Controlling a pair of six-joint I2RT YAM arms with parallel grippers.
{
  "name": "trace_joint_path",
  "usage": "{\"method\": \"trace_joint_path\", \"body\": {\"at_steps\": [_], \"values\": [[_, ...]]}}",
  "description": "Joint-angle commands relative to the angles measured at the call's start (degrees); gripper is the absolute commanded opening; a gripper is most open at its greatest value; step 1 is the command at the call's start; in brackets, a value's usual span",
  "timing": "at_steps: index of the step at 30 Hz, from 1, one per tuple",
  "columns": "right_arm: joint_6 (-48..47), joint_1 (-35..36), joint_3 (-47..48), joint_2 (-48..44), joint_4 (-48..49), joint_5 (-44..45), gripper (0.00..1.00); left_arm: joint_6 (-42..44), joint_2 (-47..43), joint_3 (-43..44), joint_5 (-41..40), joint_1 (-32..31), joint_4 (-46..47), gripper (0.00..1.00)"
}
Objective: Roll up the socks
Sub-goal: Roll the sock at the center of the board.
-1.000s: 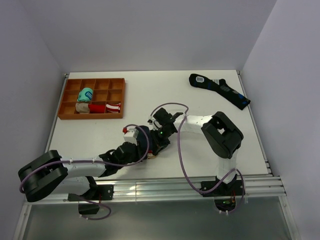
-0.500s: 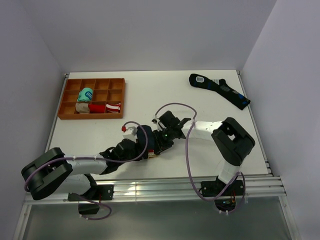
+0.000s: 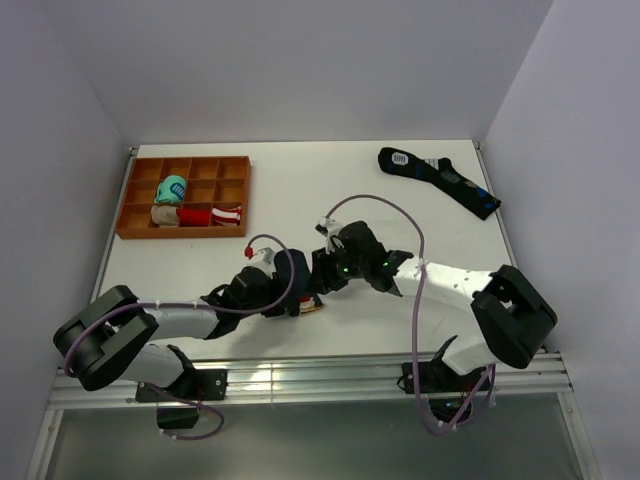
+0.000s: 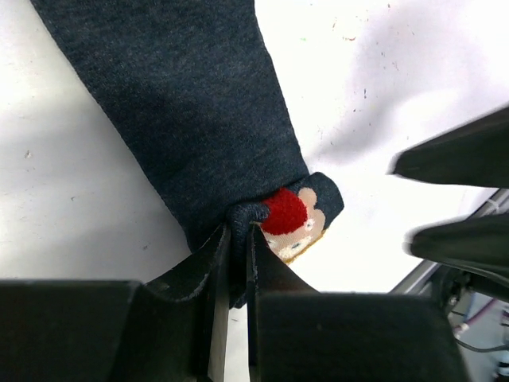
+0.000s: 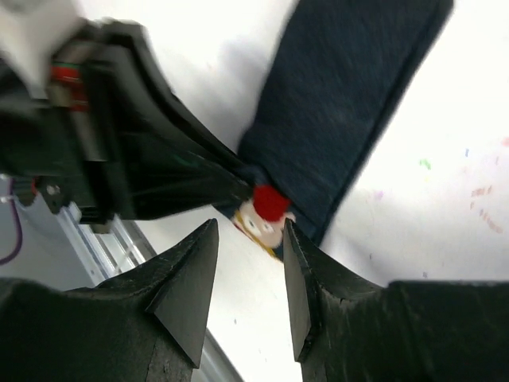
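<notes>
The socks (image 4: 183, 103) are a flat dark navy pair lying on the white table, with a red, white and yellow patch (image 4: 288, 215) at the near end. My left gripper (image 4: 237, 239) is shut on a pinched fold of the navy fabric right beside that patch. In the right wrist view the socks (image 5: 350, 95) run up and to the right. My right gripper (image 5: 249, 227) hangs open just over the patch (image 5: 266, 208) with nothing between its fingers. From above, both grippers meet at the socks (image 3: 303, 283) near the table's front middle.
An orange divided tray (image 3: 243, 195) at the back left holds teal (image 3: 171, 188), beige (image 3: 165, 214) and red-white (image 3: 215, 214) rolled bundles. A longer dark sock (image 3: 440, 180) with blue marks lies at the back right. The table's metal front rail (image 3: 330, 372) runs in front of the grippers.
My right gripper has opened from shut and let go of the sock end, while its elbow swung out to the right. My left gripper has kept its pinch and edged slightly right.
</notes>
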Motion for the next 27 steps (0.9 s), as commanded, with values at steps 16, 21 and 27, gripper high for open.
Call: {"method": "trace_joint_path", "body": {"at_steps": [16, 21, 27], "values": [[-0.93, 4.63, -14.81, -2.41, 32.13, 1.76, 0.48, 1.95, 2.40, -1.70, 12.63, 9.05, -13.46, 0.00], [-2.34, 9.11, -13.23, 1.02, 31.78, 8.77, 0.48, 2.92, 4.34, -0.64, 15.26, 10.28, -13.72, 0.00], [-2.34, 11.31, -14.11, 1.99, 34.50, 11.34, 0.50, 3.44, 5.13, -0.29, 17.37, 11.16, -14.51, 0.00]]}}
